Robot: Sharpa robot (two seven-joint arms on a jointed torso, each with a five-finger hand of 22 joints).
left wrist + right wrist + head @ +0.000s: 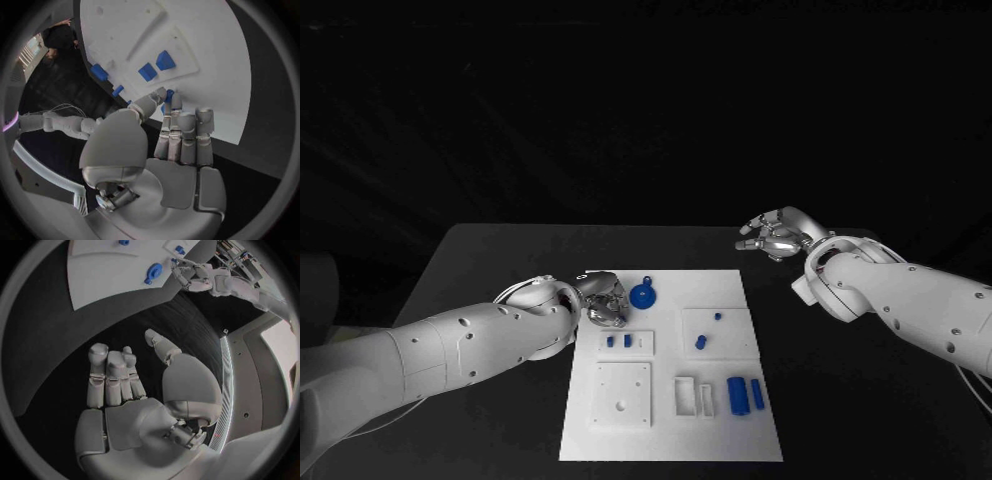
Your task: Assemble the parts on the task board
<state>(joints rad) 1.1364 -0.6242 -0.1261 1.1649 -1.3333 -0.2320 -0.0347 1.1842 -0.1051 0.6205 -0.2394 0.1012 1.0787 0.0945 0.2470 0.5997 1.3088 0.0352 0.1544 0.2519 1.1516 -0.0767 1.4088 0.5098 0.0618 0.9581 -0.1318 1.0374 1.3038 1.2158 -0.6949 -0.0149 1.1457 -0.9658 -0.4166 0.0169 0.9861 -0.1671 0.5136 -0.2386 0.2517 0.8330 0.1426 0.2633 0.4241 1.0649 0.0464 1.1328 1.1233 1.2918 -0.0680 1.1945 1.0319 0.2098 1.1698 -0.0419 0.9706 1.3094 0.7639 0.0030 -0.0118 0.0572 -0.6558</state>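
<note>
The white task board (678, 442) lies mid-table. A round blue part with a short stem (643, 295) rests at its far edge. My left hand (600, 300) is down at the board's far left corner, fingers stretched toward that part with a small gap and a small blue part held. In the left wrist view the blue part (167, 96) peeks between the thumb and fingertips of the left hand (172, 145). My right hand (773, 237) floats over bare table beyond the board's far right corner, fingers loosely apart and holding nothing. The right wrist view shows my right hand (134, 390), the board (106, 275) and the round part (152, 274).
Two small blue blocks (619, 341) sit in a recessed plate on the board's left. Two blue pegs (710, 330) stand right of centre. Two long blue pieces (747, 394) lie near the right edge beside white blocks (695, 396). A square white plate (622, 394) is at the near left.
</note>
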